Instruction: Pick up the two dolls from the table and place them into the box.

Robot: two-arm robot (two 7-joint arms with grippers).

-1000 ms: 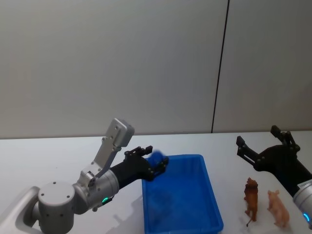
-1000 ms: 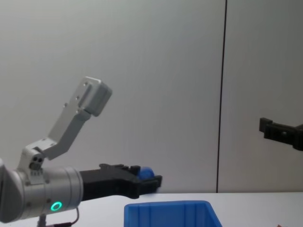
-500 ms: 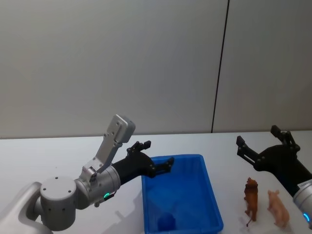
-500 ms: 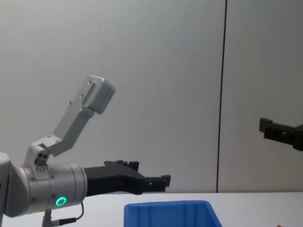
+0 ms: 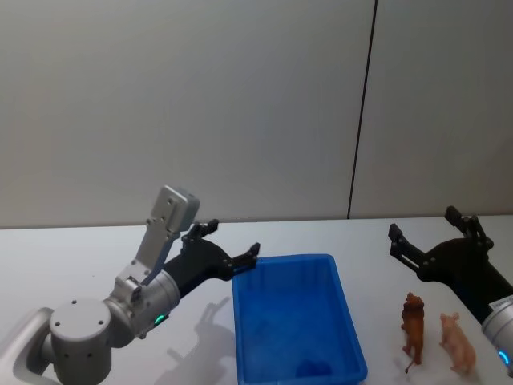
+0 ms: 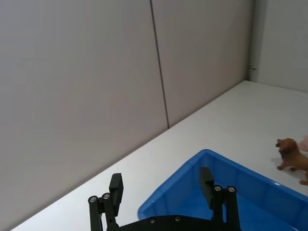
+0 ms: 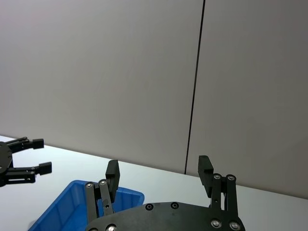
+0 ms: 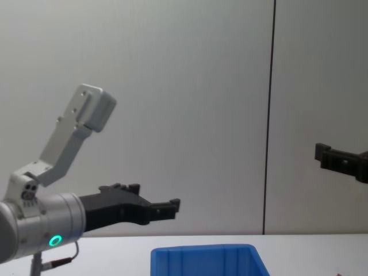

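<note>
Behind the white table [image 5: 64,250] stands a grey wall [image 5: 200,104].

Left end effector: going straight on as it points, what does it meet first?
Probably nothing near: the open left end effector points roughly level over the box at its far left corner. Depth is unclear; it might graze the rim.

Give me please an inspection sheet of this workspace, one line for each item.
surface: white table, flat.
job's things: blue box upright; brown lion doll and pink pig doll stand on the table to its right.
clutter: nothing seen.
grippers: left gripper open, by the box's far left corner; right gripper open, beyond the dolls.
cables: thin cable under the left arm.
surroundings: grey wall with a dark vertical seam.
</note>
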